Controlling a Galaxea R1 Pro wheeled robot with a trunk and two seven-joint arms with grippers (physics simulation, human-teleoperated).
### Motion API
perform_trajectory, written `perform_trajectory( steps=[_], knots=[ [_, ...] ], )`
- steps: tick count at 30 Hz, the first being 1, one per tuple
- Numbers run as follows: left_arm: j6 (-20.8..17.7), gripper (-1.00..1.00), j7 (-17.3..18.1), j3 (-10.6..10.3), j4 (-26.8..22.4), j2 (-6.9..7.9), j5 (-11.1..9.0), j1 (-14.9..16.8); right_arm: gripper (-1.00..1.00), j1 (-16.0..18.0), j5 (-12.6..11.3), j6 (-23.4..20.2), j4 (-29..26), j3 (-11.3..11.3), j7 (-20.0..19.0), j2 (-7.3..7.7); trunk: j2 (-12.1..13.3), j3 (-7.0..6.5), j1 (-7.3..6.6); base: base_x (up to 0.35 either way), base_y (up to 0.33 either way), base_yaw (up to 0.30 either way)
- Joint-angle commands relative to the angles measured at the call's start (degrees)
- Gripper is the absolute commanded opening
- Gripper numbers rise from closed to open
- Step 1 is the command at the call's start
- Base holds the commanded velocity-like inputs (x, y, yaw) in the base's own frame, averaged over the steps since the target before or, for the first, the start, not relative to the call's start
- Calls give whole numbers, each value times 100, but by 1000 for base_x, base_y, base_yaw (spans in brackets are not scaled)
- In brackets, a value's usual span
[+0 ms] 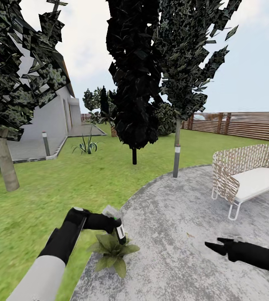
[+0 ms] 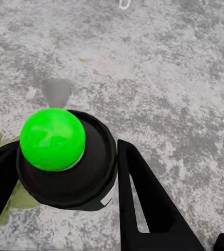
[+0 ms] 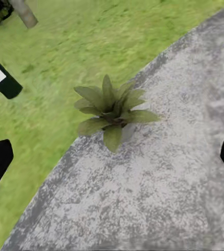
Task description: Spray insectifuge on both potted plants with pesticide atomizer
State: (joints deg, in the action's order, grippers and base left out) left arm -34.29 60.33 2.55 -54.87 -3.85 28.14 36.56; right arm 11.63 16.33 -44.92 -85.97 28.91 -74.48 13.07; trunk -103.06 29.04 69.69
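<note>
- Between the left gripper's (image 1: 118, 228) closed jaws: the slim dark green pesticide atomizer (image 1: 120, 232), already picked up.
- Just below: 1 olive-green leafy potted plant (image 1: 112, 251); spraying remains.
- Right gripper (image 1: 219, 245): open, empty.

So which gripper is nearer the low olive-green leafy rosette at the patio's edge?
Left. The left gripper, holding the dark green bottle, hovers just above the rosette; the right gripper sits well aside over paving.

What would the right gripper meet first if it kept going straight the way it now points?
Probably the potted plant: the right wrist view looks along the open right gripper straight at it, at the patio edge. Nothing shows in between, though depth is hard to judge.
</note>
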Motion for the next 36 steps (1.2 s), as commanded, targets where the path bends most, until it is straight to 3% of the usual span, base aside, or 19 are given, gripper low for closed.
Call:
perform_trajectory(
  steps=[1, 3, 5, 6, 8, 10, 14, 19, 21, 25, 29, 33, 36],
  knots=[
    [-86, -100, 54, 91, -51, 53, 25, 3, 100, 7, 388, -52, -4, 356, -55, -17, -4, 7, 0, 0, 0, 0],
    [-341, -100, 65, 160, -113, 172, 25, 1, 100, 6, 1006, -52, -3, 881, -51, -32, -4, 7, 0, 0, 0, 0],
    [-839, -100, 77, 189, -144, 278, 30, 0, 100, 6, 1354, -52, -1, 1316, -50, -42, -4, 7, 0, 0, 0, 0],
    [-1272, -100, 76, 195, -202, 365, 32, 0, 100, 6, 1481, -52, 0, 1585, -43, -46, -4, 7, 0, 0, 0, 0],
    [-1772, -100, 79, 189, -371, 492, 35, 1, 100, 6, 1563, -52, 1, 1859, -4, -48, -4, 7, 0, 0, 0, 0],
    [-1991, -100, 82, 181, -483, 587, 39, 4, 100, 6, 1590, -52, 1, 2043, 118, -49, -4, 7, 0, 0, 0, 0],
    [-2199, -100, 94, 27, -540, 718, 40, 8, 100, 6, 1609, -57, 15, 2526, 1017, -50, -4, 7, 0, 0, 0, 0],
    [-2240, -100, 107, -291, -112, 747, 37, 25, 100, 6, 1613, -60, 17, 2613, 1361, -47, -4, 7, 0, 0, 0, 0],
    [-2245, -100, 111, -356, 363, 751, 40, 102, 100, 6, 1612, -61, 18, 2624, 1392, -44, -4, 7, 0, 0, 0, 0],
    [-2248, -100, 154, -396, 1813, 754, 42, 716, 100, 6, 1617, -61, 18, 2627, 1402, -42, -4, 7, 0, 0, 0, 0],
    [-2249, -100, 213, -407, 3535, 754, 43, 1790, 100, 6, 1620, -61, 17, 2626, 1394, -42, -4, 7, 0, 0, 0, 0],
    [-2244, -100, 223, -532, 4015, 754, 80, 2141, 100, 7, 1619, -61, 14, 2622, 1393, -41, -4, 7, 0, 0, 0, 0],
    [-2246, -100, 225, -894, 4081, 748, 424, 2185, 100, 6, 1624, -73, 4, 2627, 1386, -48, -4, 7, 0, 0, 0, 0]
  ],
)
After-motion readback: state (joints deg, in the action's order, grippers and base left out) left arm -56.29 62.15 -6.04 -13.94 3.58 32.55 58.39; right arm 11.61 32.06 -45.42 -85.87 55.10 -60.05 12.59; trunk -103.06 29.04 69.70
